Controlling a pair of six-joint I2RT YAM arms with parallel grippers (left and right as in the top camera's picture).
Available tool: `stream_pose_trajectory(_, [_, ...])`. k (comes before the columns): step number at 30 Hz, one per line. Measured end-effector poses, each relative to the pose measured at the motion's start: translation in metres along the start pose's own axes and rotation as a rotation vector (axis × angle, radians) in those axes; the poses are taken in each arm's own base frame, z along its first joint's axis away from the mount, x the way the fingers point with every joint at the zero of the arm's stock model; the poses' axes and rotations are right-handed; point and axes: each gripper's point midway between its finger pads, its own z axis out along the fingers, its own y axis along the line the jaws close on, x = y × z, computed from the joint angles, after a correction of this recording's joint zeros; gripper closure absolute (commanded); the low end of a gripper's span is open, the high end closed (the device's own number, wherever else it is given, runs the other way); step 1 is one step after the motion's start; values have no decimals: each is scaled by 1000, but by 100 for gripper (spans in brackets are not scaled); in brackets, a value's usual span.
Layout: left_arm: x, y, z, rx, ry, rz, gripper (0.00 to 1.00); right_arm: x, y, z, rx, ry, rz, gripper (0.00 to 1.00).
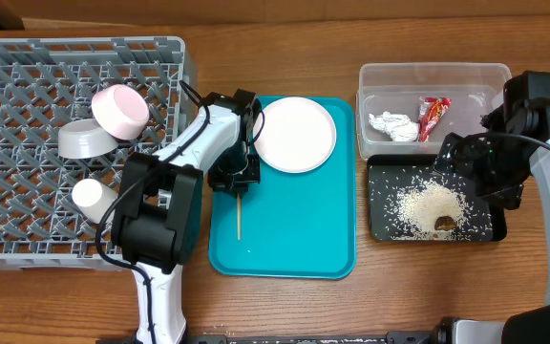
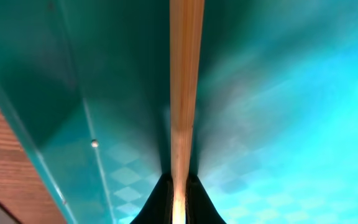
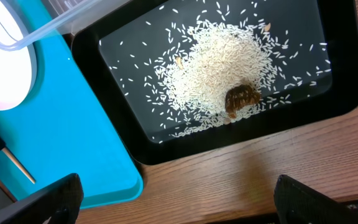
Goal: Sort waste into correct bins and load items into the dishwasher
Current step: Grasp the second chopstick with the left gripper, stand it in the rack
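My left gripper (image 1: 234, 178) is low over the teal tray (image 1: 294, 239), shut on a wooden chopstick (image 1: 240, 216) that lies on it. In the left wrist view the chopstick (image 2: 185, 81) runs up from between the fingers (image 2: 179, 202). The white plate (image 1: 295, 134) sits on the tray's far end. The pink bowl (image 1: 119, 110), grey metal bowl (image 1: 82, 139) and white cup (image 1: 92, 197) lie in the grey dish rack (image 1: 27, 67). My right gripper (image 1: 458, 156) hovers open and empty over the black tray (image 1: 380, 225), which holds rice (image 3: 222, 62) and a brown lump (image 3: 241, 99).
The clear tub (image 1: 390, 76) behind the black tray holds the white napkin (image 1: 391, 124) and the red-and-white wrapper (image 1: 433, 115). The right wrist view shows bare wood table (image 3: 241, 180) between the open fingers (image 3: 185, 205), and the teal tray's corner (image 3: 73, 143).
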Motion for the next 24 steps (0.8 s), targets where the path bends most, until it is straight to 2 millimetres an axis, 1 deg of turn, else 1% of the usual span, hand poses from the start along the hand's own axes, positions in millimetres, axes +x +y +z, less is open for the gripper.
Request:
stream_pose_trajectory(3, [4,8,-5,-17,29,-15,96,0,0,0,1,1,0,0])
stream_pose_trajectory(5, [0,12,-16,-10,12,-25,96,0,0,0,0,1,0,0])
stream_pose_trajectory(6, [-4,16,-28,1,-20,-32,96,0,0,0,0,0,0,0])
stream_pose_trajectory(8, [-12,28,-65,33,-131,-47,96,0,0,0,0,0,0,0])
stream_pose_trajectory(9, [-13,39,-90,40,-201,-69,96,0,0,0,0,0,0,0])
stream_pose_trajectory(10, [-14,48,-106,41,-250,-86,96,0,0,0,0,1,0,0])
stream_pose_trajectory(11, [-14,63,-128,36,-319,-111,96,0,0,0,0,0,0,0])
stream_pose_trajectory(12, [-13,76,-143,26,-367,-129,96,0,0,0,0,0,0,0])
stream_pose_trajectory(14, [-14,94,-156,4,-412,-152,96,0,0,0,0,0,0,0])
stream_pose_trajectory(15, [-15,105,-159,-11,-421,-165,96,0,0,0,0,0,0,0])
stream_pose_trajectory(17, [-19,124,-153,-41,-406,-190,96,0,0,0,0,0,0,0])
stream_pose_trajectory(18, [-21,129,-149,-50,-395,-194,93,0,0,0,0,0,0,0])
stream_pose_trajectory(19, [-23,133,-144,-58,-379,-199,72,0,0,0,1,0,0,0])
stream_pose_trajectory(20, [-24,135,-140,-65,-367,-197,55,0,0,0,1,1,0,0])
stream_pose_trajectory(22, [-26,136,-132,-75,-340,-180,46,0,0,0,0,0,0,0])
stream_pose_trajectory(24, [-26,136,-127,-80,-319,-174,42,0,0,0,0,0,0,0])
